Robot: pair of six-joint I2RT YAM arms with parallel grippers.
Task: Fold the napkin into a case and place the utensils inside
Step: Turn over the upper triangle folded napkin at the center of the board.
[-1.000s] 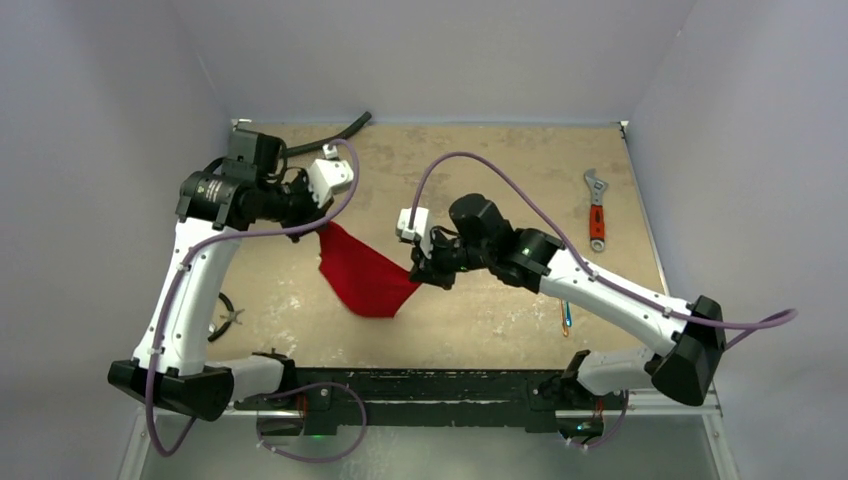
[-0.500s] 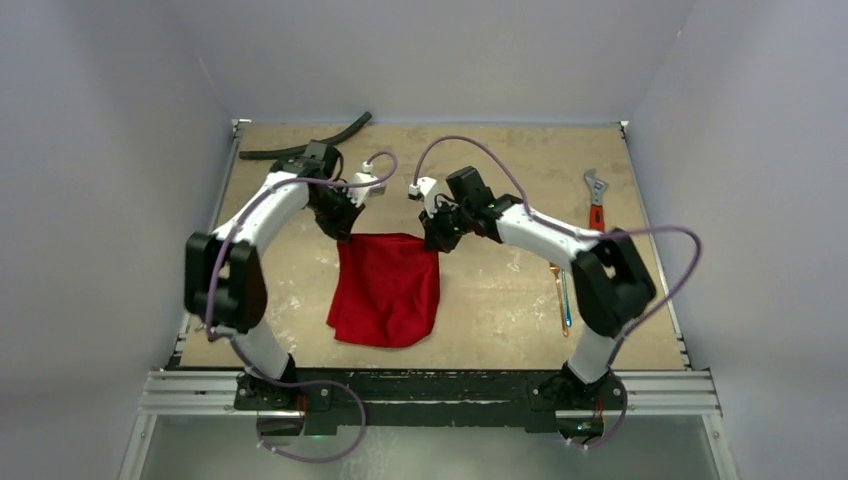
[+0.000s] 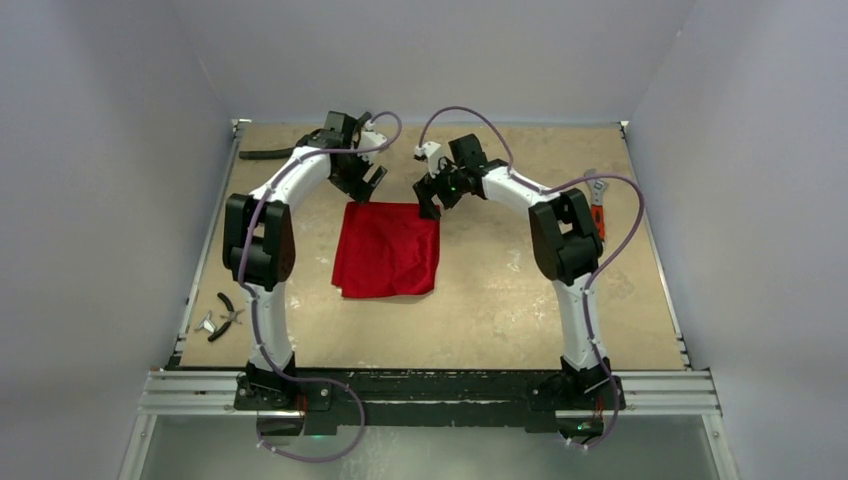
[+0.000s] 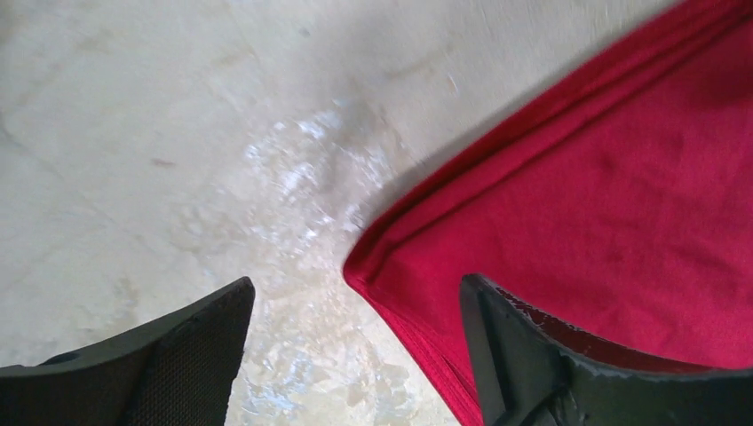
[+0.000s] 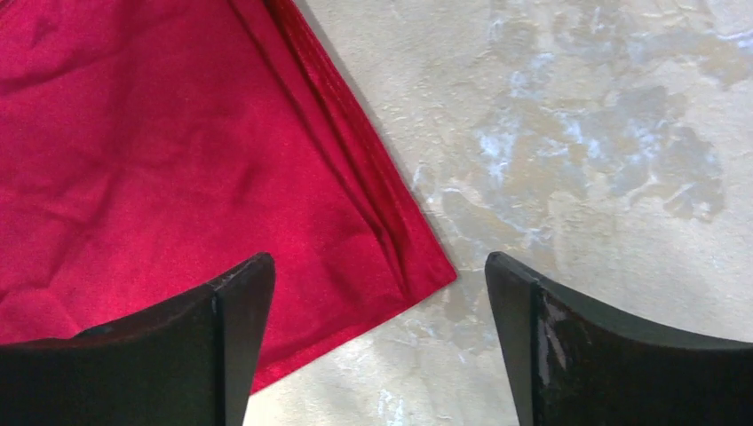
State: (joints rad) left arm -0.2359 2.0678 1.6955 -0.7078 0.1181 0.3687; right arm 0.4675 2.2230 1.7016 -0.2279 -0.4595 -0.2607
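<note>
Red napkin (image 3: 388,250) lies flat on the table (image 3: 500,300). Left gripper (image 4: 355,297) and right gripper (image 5: 380,271) both gape open, empty, a napkin corner between each one's fingers.

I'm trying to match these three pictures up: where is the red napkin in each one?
Top external: the napkin lies mid-table, a rough square.
Left wrist: the napkin fills the right side, one corner pointing left.
Right wrist: the napkin fills the upper left, one corner pointing lower right.
Shared landmark: the mottled tan table around it.
</note>
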